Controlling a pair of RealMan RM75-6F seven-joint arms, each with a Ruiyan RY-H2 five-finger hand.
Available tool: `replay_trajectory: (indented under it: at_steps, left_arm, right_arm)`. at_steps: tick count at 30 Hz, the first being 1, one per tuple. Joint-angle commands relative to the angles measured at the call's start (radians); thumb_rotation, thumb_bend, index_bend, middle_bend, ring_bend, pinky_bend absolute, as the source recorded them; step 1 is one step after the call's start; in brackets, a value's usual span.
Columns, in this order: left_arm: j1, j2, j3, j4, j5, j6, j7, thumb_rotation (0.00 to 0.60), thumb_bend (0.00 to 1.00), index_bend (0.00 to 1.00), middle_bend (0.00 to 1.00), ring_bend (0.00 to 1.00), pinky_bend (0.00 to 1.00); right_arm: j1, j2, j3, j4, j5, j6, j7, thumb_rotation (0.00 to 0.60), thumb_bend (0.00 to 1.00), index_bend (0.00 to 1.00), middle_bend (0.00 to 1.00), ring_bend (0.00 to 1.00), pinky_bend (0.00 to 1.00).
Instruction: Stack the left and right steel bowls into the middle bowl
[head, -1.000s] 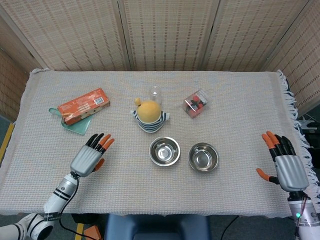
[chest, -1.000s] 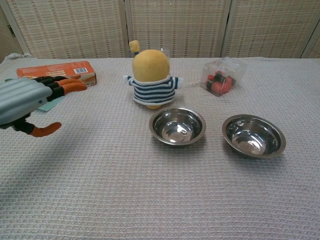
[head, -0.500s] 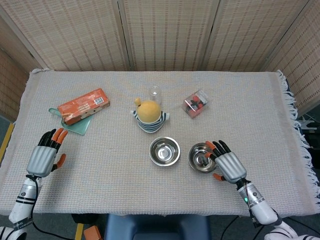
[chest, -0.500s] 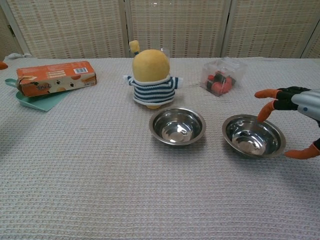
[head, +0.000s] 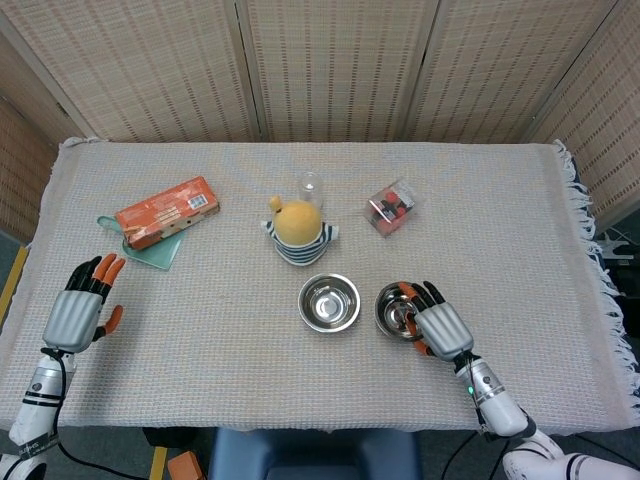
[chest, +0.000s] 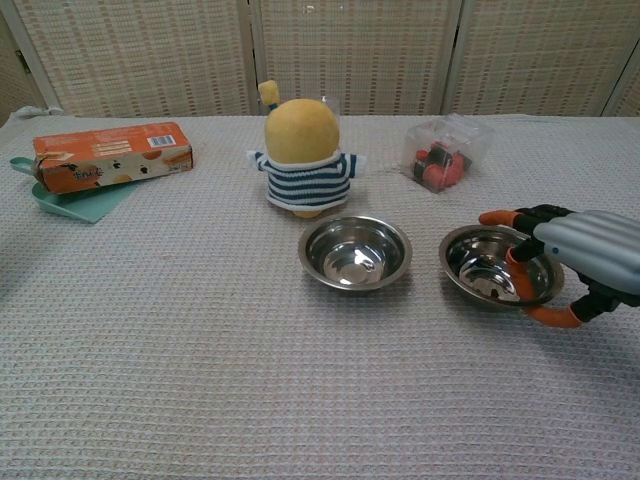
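Two steel bowls stand on the woven cloth in front of the plush toy. The middle bowl sits untouched. The right bowl lies just to its right, slightly tipped. My right hand grips this bowl's right rim, with fingers hooked inside and the thumb against the outside of the near edge. My left hand hovers near the table's left edge with fingers apart and nothing in it; the chest view does not show it.
A yellow plush toy in a striped shirt stands right behind the middle bowl, with a clear glass behind it. An orange box lies on a teal item at the left. A clear packet sits back right.
My right hand came in from the table's right edge, reached the right bowl and closed on its rim, and the bowl shifted slightly left. My left hand drew back to the left edge.
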Motion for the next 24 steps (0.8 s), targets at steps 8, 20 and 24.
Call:
replay_trajectory:
  at_steps: [8,20,24]
  left_arm:
    - [0.01,0.002,-0.013,-0.007,0.009,0.012,-0.005,0.6,0.45,0.0,0.0,0.0,0.1]
    - [0.015,0.007,-0.03,-0.011,0.0,0.004,-0.005,0.6,0.45,0.0,0.0,0.0,0.1]
    - [0.018,0.015,-0.039,-0.014,-0.007,0.003,-0.014,0.6,0.45,0.0,0.0,0.0,0.1]
  right_arm:
    - [0.0,0.076,0.023,-0.118,-0.087,0.15,0.041,0.6,0.36,0.69,0.04,0.0,0.0]
    - [0.193,0.052,0.121,-0.206,-0.006,-0.062,-0.05,0.6,0.36,0.66,0.04,0.0,0.0]
    - [0.243,-0.006,0.129,-0.151,0.027,-0.117,-0.052,0.6,0.36,0.63,0.04,0.0,0.0]
